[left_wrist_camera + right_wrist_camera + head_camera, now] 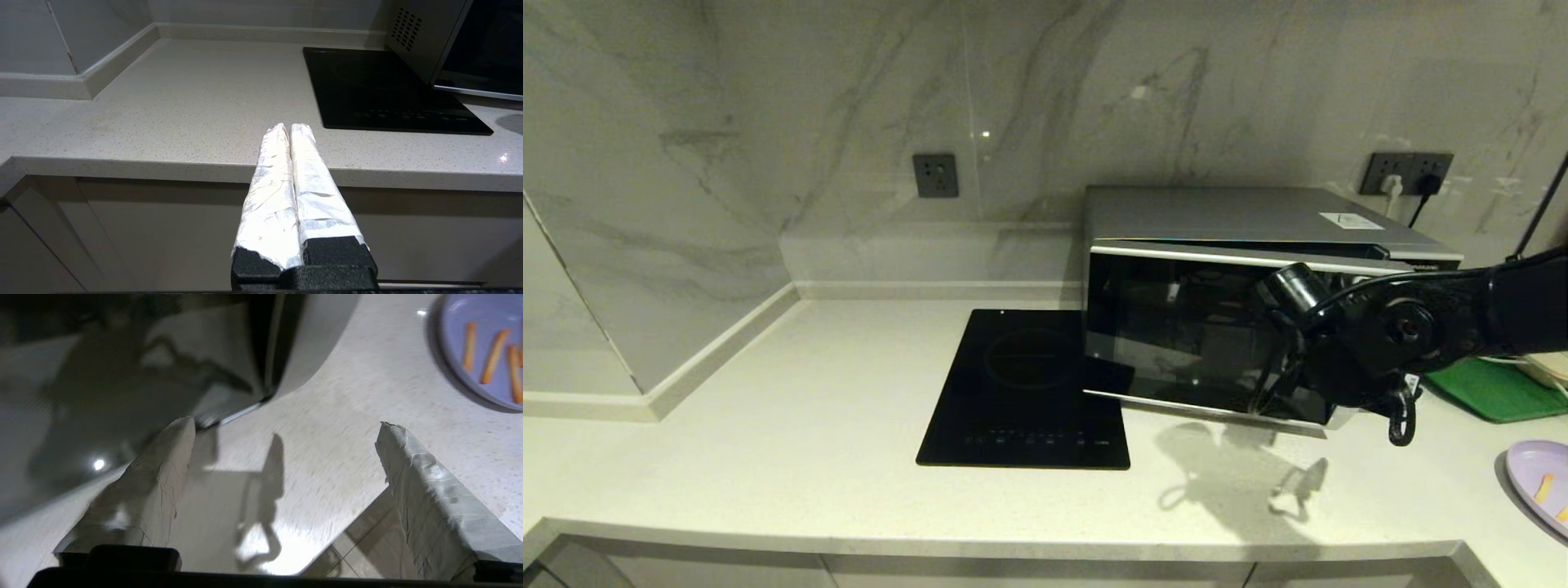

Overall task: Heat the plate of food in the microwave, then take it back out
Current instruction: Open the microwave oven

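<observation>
The silver microwave (1241, 216) stands at the back right of the counter, its dark glass door (1176, 335) swung slightly out on the right. My right gripper (284, 422) hangs open just in front of that door's right end, low over the counter, with nothing between its fingers. One finger (163, 469) is next to the door's edge (261, 355). The lilac plate (1539, 482) (482, 335) with orange food sticks (494, 355) sits on the counter at the far right front, apart from the gripper. My left gripper (290, 126) is shut and empty, parked at the counter's front edge.
A flat black induction cooktop (1025, 392) (384, 90) lies left of the microwave, and the door's corner overhangs it. A green tray (1494, 388) and a beige box (1552, 367) sit right of the microwave. Wall sockets (935, 175) (1409, 173) are behind.
</observation>
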### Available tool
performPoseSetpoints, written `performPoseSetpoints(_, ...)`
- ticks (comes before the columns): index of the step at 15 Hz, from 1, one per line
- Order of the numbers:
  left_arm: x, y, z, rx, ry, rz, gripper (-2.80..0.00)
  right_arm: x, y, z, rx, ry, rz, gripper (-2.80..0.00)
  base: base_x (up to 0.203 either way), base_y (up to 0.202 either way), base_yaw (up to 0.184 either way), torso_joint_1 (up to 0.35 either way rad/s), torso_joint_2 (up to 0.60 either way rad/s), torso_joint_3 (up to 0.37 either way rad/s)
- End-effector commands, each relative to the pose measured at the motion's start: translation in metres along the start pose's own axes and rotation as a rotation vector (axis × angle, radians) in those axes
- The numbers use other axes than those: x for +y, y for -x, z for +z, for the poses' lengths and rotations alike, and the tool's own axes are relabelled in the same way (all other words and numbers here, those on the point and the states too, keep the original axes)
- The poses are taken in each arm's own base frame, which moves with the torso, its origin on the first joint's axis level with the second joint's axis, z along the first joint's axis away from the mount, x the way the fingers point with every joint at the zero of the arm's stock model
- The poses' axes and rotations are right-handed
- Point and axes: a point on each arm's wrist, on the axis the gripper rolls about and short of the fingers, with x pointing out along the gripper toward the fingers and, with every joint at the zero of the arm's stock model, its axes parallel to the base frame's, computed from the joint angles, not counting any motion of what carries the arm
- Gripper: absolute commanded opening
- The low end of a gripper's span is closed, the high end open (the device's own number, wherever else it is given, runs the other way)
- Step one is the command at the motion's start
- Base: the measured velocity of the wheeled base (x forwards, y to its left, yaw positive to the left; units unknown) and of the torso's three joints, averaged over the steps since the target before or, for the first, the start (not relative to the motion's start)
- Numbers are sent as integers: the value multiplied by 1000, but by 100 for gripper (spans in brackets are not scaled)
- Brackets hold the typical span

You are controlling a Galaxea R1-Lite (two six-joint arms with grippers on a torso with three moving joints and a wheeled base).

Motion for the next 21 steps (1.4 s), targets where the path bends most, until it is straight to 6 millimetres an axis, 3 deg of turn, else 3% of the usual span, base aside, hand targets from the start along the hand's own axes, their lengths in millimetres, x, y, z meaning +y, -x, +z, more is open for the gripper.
performPoseSetpoints(1,0,0,0,0,1,0,-280,-22,63,4,-21,8,177,-232,0,0,0,0,0,0)
performPoseSetpoints(2,0,0,0,0,1,0,-280,-37,87,7,-22,21,261,-280,0,0,0,0,0,0)
performPoseSetpoints(5,0,0,0,0,1,0,-280,-89,136,31,-31,39,498,-280,0,0,0,0,0,0)
performPoseSetpoints(7,0,0,0,0,1,2,-280,-110,146,72,-25,-29,603,-280,0,0,0,0,0,0)
performPoseSetpoints(9,0,0,0,0,1,0,-280,-106,131,111,-22,-102,582,-280,0,0,0,0,0,0)
performPoseSetpoints(11,0,0,0,0,1,0,-280,-83,101,129,19,-100,530,-280,0,0,0,0,0,0)
performPoseSetpoints(17,0,0,0,0,1,0,-280,-18,45,148,44,-92,500,-280,0,0,0,0,0,0)
performPoseSetpoints(21,0,0,0,0,1,0,-280,-2,7,147,65,-98,446,-280,0,0,0,0,0,0)
